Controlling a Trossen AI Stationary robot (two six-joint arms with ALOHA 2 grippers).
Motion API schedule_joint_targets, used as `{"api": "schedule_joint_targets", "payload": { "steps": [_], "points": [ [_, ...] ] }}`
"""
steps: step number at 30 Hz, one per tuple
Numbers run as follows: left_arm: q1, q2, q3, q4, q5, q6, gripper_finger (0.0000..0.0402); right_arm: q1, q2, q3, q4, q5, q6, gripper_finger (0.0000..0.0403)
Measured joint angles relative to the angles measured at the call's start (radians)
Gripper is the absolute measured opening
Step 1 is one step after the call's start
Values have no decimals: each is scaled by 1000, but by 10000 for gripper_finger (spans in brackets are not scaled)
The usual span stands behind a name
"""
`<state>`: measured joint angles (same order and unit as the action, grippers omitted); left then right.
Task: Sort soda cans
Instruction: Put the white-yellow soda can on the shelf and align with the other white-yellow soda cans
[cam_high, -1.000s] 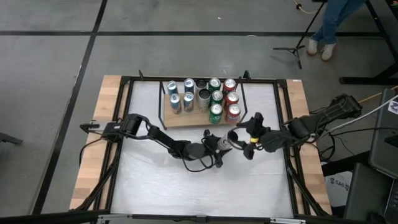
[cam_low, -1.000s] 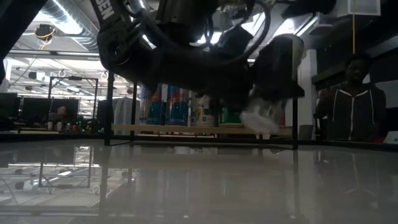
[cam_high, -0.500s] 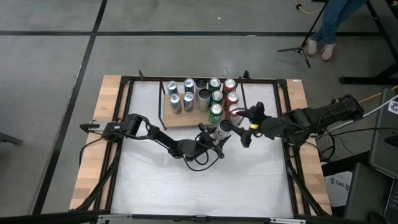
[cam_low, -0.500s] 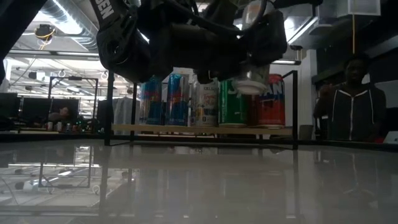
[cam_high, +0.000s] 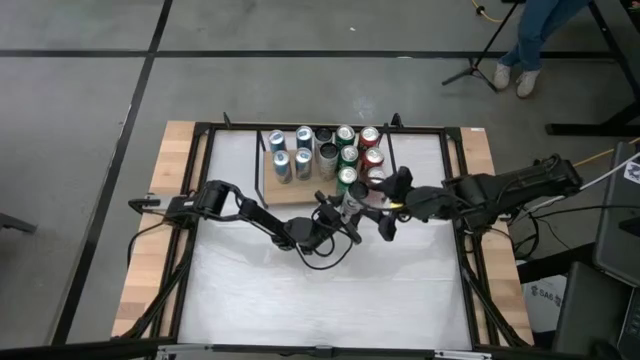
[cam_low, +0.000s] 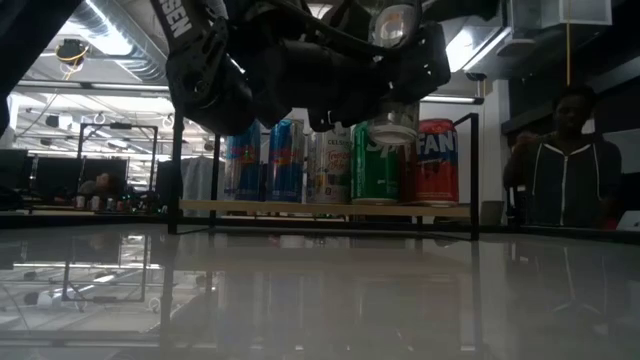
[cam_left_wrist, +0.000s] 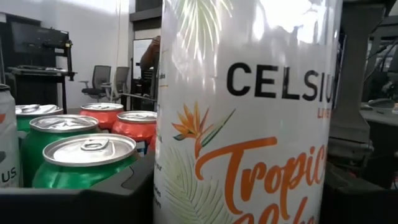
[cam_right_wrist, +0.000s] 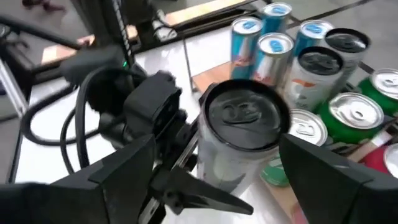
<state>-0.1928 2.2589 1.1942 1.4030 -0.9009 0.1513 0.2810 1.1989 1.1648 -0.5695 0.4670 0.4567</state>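
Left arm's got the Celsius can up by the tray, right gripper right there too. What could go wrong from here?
1. The left gripper holds the Celsius can raised close to the green cans on the wooden tray; lowering it could knock one over.
2. The right gripper stands open, straddling the same can, so the arms could collide.

I saw glossy metal soda cans (cam_high: 345, 152) with shiny brushed tops on a matt wooden board (cam_high: 290, 192). The held white can (cam_left_wrist: 249, 124) looked smooth and glossy. The white table surface (cam_low: 320, 300) was reflective, its wood edge (cam_high: 170, 200) pale.
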Motion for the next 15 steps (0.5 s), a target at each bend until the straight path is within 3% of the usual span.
{"api": "schedule_joint_targets", "payload": {
  "steps": [15],
  "points": [
    [-4, 2, 0, 12, 6, -10, 238, 0, 91, -2, -7, 84, -17, 335]
  ]
}}
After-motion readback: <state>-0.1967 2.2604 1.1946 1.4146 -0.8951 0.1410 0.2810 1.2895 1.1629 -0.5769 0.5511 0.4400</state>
